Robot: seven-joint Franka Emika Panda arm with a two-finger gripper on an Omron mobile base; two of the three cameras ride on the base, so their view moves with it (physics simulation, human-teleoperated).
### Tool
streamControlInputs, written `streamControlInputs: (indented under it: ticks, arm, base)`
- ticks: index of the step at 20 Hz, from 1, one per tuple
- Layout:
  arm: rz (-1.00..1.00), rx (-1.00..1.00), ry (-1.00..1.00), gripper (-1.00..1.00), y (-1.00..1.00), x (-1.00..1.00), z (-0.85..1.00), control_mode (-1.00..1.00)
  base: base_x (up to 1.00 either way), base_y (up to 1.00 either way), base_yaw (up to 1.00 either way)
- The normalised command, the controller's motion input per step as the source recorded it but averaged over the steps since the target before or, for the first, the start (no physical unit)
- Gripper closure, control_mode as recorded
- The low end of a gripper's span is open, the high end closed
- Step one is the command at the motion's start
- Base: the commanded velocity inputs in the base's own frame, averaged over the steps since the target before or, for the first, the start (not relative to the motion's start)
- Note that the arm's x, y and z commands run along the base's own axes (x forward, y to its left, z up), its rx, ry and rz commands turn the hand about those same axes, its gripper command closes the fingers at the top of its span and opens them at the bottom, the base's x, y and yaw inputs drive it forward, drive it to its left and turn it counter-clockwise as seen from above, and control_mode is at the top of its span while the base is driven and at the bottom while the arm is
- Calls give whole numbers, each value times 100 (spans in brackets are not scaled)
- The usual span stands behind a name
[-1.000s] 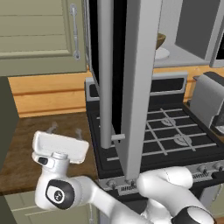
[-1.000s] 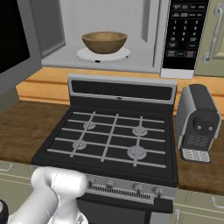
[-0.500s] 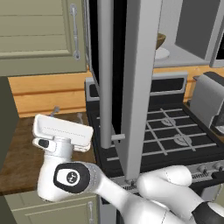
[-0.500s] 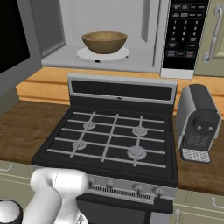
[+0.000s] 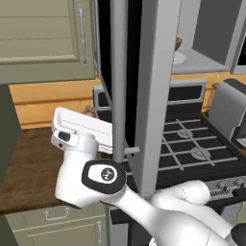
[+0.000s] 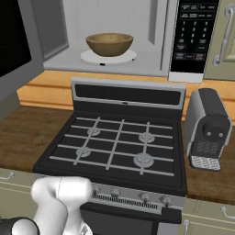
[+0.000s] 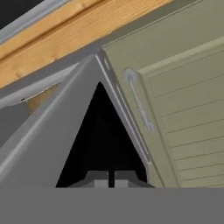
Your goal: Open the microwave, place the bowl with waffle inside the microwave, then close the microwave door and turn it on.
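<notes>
The microwave (image 6: 114, 27) stands open above the stove. Its light grey cavity holds the tan wooden bowl (image 6: 109, 43) on the white turntable (image 6: 108, 57). The bowl's rim (image 5: 178, 43) peeks out behind the door in the left base view. The waffle is hidden inside the bowl. The microwave door (image 5: 153, 96) swings out toward me, edge-on, with its vertical bar handle (image 5: 118, 72). My gripper (image 7: 111, 180) is shut with nothing in it and points at the door's black glass (image 7: 103, 131). The hand (image 5: 84, 127) hovers just left of the handle's lower end.
The black gas stove (image 6: 114, 142) lies below the microwave, and a grey coffee machine (image 6: 209, 128) stands to its right. The microwave's keypad (image 6: 192, 32) is right of the cavity. A beige cabinet door with handle (image 7: 140, 105) hangs left of the microwave door, and brown counter (image 5: 29, 168) lies under the hand.
My hand has risen and moved right, closer to the door's handle. The bowl has not moved, but the door has swung slightly toward closing.
</notes>
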Motion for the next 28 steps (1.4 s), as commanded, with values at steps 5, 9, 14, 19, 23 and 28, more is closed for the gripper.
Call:
streamControlInputs:
  ticks: [5, 9, 14, 19, 23, 28]
  arm:
    - [0, 0, 13, 100, -92, -10, 33, -100]
    - [0, 0, 16, 100, -93, -11, 44, -100]
    - [0, 0, 24, 100, -98, 0, 47, -100]
    - [0, 0, 24, 100, -96, 0, 57, -100]
    - [1, 6, 15, 100, -100, 1, 73, -100]
    - [2, 14, 13, 100, -96, 43, 70, -100]
  base:
    - [0, 0, 0]
    - [0, 0, 0]
    - [0, 0, 0]
    - [0, 0, 0]
    - [0, 0, 0]
    - [0, 0, 0]
